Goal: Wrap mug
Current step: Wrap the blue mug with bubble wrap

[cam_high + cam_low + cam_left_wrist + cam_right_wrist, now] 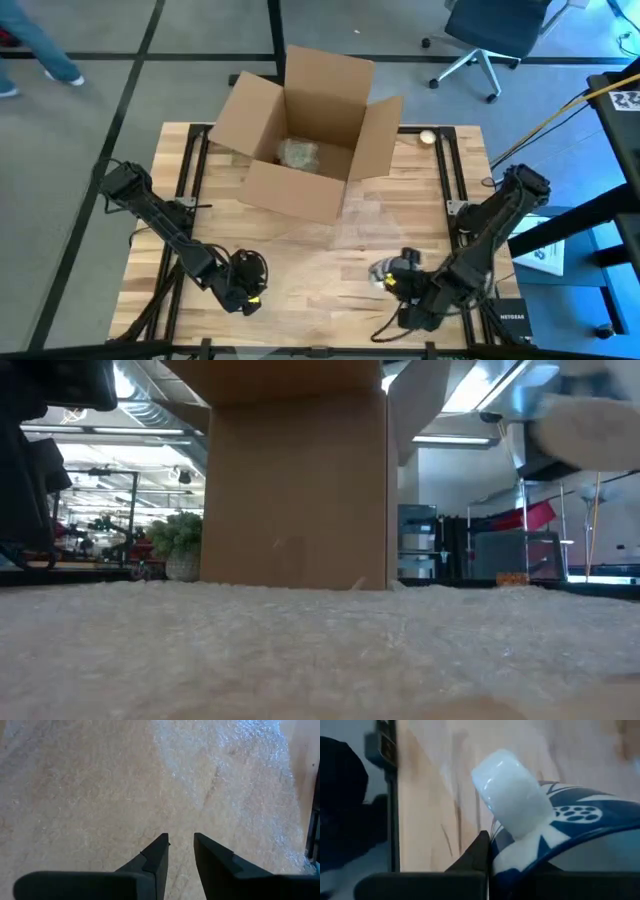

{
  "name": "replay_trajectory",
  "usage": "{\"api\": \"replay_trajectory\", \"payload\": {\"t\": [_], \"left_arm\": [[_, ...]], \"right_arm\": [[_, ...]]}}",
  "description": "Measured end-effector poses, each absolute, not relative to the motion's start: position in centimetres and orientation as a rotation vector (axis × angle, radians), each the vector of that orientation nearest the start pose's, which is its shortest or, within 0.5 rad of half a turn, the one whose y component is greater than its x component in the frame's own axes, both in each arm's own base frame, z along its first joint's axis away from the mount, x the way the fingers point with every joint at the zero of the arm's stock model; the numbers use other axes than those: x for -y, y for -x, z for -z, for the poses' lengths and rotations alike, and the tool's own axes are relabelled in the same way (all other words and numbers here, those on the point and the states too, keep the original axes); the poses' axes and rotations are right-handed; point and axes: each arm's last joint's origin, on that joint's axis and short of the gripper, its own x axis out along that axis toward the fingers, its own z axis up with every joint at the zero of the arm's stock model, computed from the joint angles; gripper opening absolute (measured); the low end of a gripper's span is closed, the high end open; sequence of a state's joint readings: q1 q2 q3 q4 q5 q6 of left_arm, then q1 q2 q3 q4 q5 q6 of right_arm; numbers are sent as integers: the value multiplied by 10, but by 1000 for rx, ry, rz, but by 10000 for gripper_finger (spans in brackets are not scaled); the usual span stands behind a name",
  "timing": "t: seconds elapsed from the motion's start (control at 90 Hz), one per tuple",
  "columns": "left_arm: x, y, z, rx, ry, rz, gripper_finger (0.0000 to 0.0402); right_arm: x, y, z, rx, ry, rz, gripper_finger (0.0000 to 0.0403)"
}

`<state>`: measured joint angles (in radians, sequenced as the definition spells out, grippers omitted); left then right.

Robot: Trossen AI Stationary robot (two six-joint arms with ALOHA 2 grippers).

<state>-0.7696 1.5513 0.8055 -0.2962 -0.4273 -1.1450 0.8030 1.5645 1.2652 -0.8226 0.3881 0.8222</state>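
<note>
The right gripper (385,275) sits low over the near right part of the table (300,290), closed on the mug (560,827); in the right wrist view its finger (477,852) presses against the blue-and-white patterned body, and the white handle (512,790) juts out beyond the fingers. From above, the mug (382,271) shows only as a pale shape at the gripper tip. A sheet of clear bubble wrap (360,215) lies flat on the wood between the mug and the open cardboard box (305,130), which stands at the far middle of the table with a wrapped bundle (298,153) inside. The left gripper (250,280) waits over the near left of the table, its fingers (157,857) a narrow gap apart and holding nothing, above the wrap (210,780).
</note>
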Motion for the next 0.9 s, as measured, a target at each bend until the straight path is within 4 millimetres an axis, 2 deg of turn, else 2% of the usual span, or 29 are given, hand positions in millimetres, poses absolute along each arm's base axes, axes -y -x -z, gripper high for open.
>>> {"api": "replay_trajectory", "payload": {"t": [0.156, 0.267, 0.456, 0.667, 0.9], "left_arm": [[187, -212, -164, -887, 476, -212, 76], [187, -213, -164, -886, 483, -217, 76], [185, -215, -164, -883, 486, -225, 76], [179, -220, -164, -880, 476, -240, 76], [176, -222, -164, -880, 458, -241, 76]], "right_arm": [[-215, -264, -258, -865, -22, -68, 1], [-210, -288, -249, -847, 27, -111, 0], [-201, -331, -241, -911, 87, -124, 0], [-193, -377, -215, -1060, 97, -145, 0], [-186, -409, -193, -1150, 114, -137, 3]]}}
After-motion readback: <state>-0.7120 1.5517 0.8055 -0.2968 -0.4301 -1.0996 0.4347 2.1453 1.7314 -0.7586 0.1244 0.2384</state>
